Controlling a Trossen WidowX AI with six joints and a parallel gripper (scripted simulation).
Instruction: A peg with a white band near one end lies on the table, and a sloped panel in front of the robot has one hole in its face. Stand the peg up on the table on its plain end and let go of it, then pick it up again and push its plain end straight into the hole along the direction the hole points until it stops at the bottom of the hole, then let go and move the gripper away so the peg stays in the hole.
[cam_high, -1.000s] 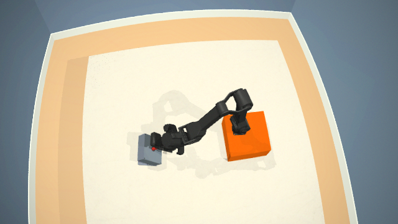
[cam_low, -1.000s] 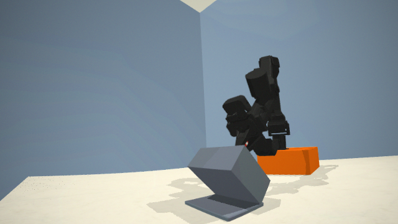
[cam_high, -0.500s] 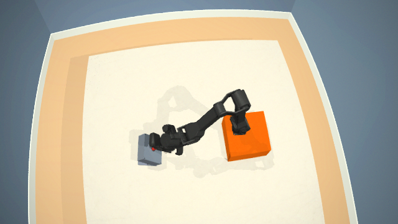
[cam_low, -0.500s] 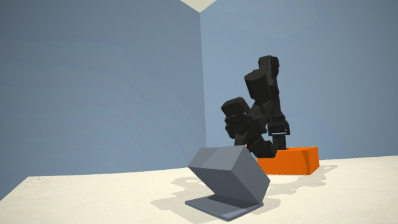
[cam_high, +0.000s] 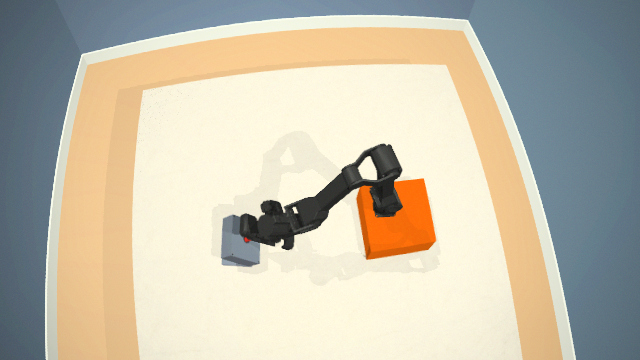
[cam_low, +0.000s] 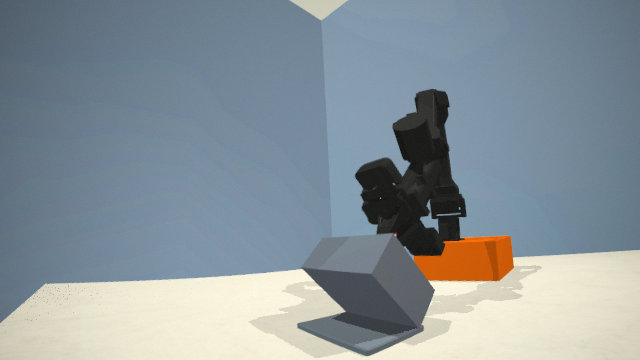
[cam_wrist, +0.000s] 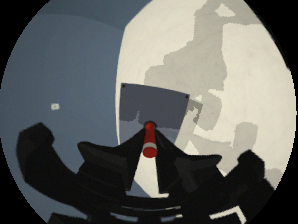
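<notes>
The red peg (cam_wrist: 149, 144) (cam_high: 246, 240) is held between the fingers of my gripper (cam_wrist: 149, 135) (cam_high: 248, 236) and points forward at the grey sloped panel (cam_wrist: 162, 104) (cam_high: 239, 251) (cam_low: 370, 280). In the wrist view the peg's far tip meets the panel's face near its lower middle, and it covers the hole there. In the exterior view the gripper (cam_low: 401, 236) sits right at the panel's upper back edge, and only a red sliver of the peg (cam_low: 396, 234) shows. I cannot tell how deep the peg sits. The white band is not clear to see.
The arm rises from an orange base block (cam_high: 400, 235) (cam_low: 465, 260) behind the panel. The panel stands on a thin grey foot plate (cam_low: 350, 336). A lower tan floor (cam_high: 100, 200) rings the table.
</notes>
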